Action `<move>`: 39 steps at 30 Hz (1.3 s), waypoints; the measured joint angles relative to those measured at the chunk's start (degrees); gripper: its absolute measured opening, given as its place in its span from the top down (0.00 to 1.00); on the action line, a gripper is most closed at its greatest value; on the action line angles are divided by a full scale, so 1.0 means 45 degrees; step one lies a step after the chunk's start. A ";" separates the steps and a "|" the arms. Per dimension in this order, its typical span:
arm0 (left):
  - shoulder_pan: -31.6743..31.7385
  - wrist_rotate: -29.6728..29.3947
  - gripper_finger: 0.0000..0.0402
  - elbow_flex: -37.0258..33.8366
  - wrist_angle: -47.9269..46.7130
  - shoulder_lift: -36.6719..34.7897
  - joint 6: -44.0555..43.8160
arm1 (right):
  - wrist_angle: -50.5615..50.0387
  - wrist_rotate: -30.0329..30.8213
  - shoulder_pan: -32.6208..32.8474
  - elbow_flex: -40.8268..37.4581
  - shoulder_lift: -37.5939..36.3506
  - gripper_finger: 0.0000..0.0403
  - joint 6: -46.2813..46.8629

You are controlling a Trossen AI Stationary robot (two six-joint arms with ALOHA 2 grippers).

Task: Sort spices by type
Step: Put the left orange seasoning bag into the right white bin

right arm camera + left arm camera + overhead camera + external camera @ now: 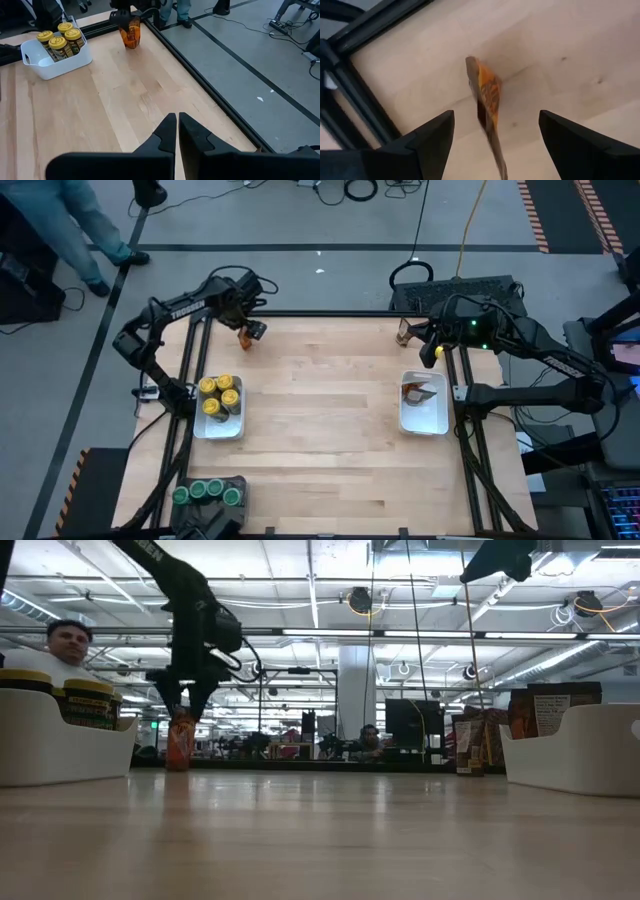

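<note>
The left gripper (247, 332) is positioned at the far left edge of the wooden table (320, 430), directly above an orange packet (487, 97) that stands upright on the table surface. Its fingers (427, 140) are spread apart, one on each side of the packet, with a visible gap between each finger and the packet; nothing is clamped. The right gripper (177, 125) hangs near the far right corner of the table with its jaws pressed together and nothing between them. Four yellow-lidded jars (220, 394) stand in a white tray (204, 430) on the left side of the table. Brown-orange packets (420, 390) sit in a second white tray (424, 423) on the right side. Four green-lidded jars (207, 492) occupy a dark grey tray (240, 483) at the near left corner. One further packet (404, 332) stands at the far right edge, just beside the right gripper.
</note>
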 joint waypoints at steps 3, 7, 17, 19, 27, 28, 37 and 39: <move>0.0000 -0.0021 0.27 -0.0451 0.0464 0.0000 -0.0217 | 0.0000 0.0003 0.0000 0.0000 0.0005 1.00 0.0000; 0.0000 -0.0235 0.27 -0.0794 0.1014 0.0000 -0.0342 | 0.0000 0.0003 0.0000 0.0000 0.0010 1.00 0.0000; 0.0000 -0.0579 0.51 -0.0911 0.1102 0.0000 -0.0332 | 0.0000 0.0012 0.0000 0.0000 0.0010 1.00 0.0003; 0.0000 -0.0604 0.61 -0.0911 0.1098 0.0000 -0.0332 | 0.0000 0.0013 -0.0001 0.0000 0.0010 1.00 0.0005; -0.0119 -0.0590 0.97 -0.0911 0.0869 0.0000 0.0114 | 0.0000 0.0013 -0.0003 0.0000 0.0010 1.00 0.0005; -0.0179 -0.0595 0.98 -0.0911 0.0870 -0.0004 0.0150 | -0.0003 0.0013 -0.0003 0.0000 0.0010 1.00 0.0005; -0.0930 -0.0829 0.99 -0.0155 0.0826 -0.0836 0.0372 | -0.0005 0.0018 -0.0004 0.0000 0.0010 1.00 0.0005; -0.1128 -0.0616 0.99 0.0180 0.0690 -0.1095 0.0390 | -0.0005 0.0018 -0.0004 0.0000 0.0010 1.00 0.0005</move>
